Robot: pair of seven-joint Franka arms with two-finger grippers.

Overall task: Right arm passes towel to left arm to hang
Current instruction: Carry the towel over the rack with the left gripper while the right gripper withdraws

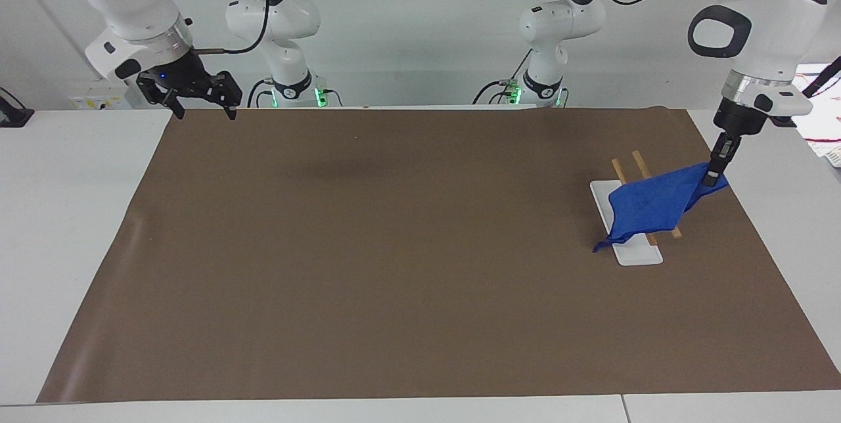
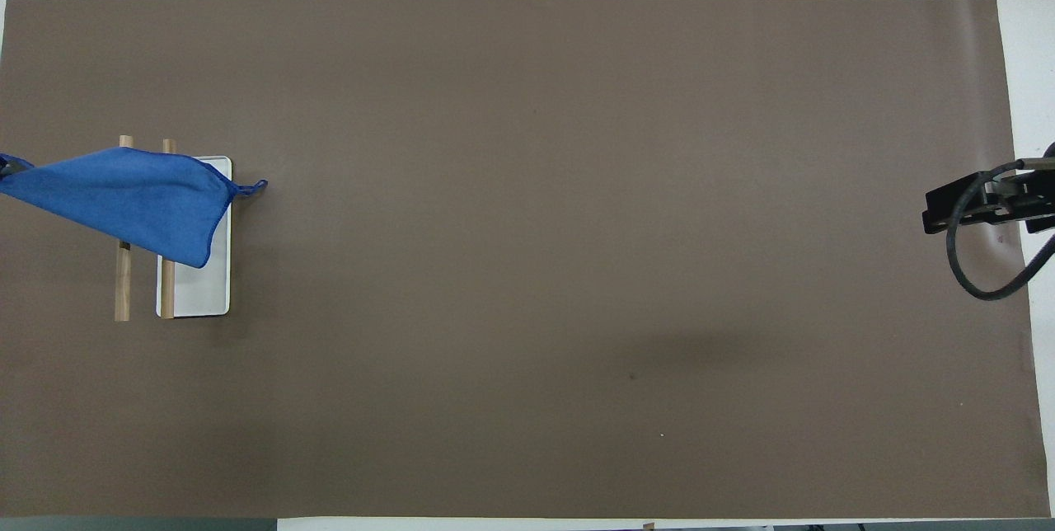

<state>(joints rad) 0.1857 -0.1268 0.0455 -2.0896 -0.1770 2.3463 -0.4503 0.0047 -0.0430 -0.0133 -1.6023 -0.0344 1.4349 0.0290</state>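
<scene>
No words, numbers or signs can be read here. The big white arms have small dark print on their black bands, high up near the wall, but the letters are too tiny to make out.
</scene>
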